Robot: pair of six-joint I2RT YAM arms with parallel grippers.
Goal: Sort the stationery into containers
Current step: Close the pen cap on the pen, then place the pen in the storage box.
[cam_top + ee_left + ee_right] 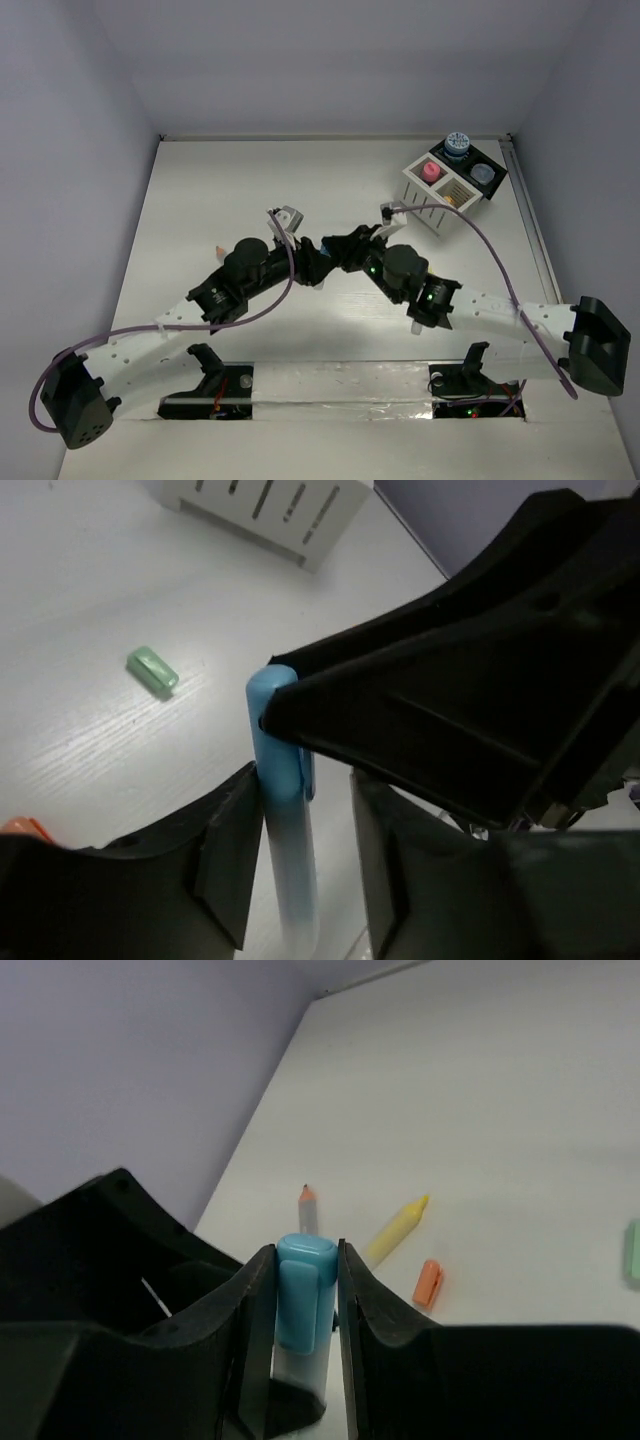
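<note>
- Top view: The left gripper (318,268) and right gripper (340,250) are pictured meeting at mid-table (200,190), well apart from the white box (428,205) and black tray (492,185) in the far right corner. A pink-capped bottle (432,172) is seen standing in the box.
- Left wrist: A pale-blue pen (275,720) is shown between the left fingers (225,850), which stand apart, with a gap on one side. Its capped end is gripped by the right gripper. A green cap (152,669) is seen on the table nearby.
- Right wrist: The right fingers (255,1310) are clamped on the pen's capped end. Beyond it, a pencil (307,1210), a yellow stick (397,1228) and an orange cap (428,1282) are seen lying on the table.
</note>
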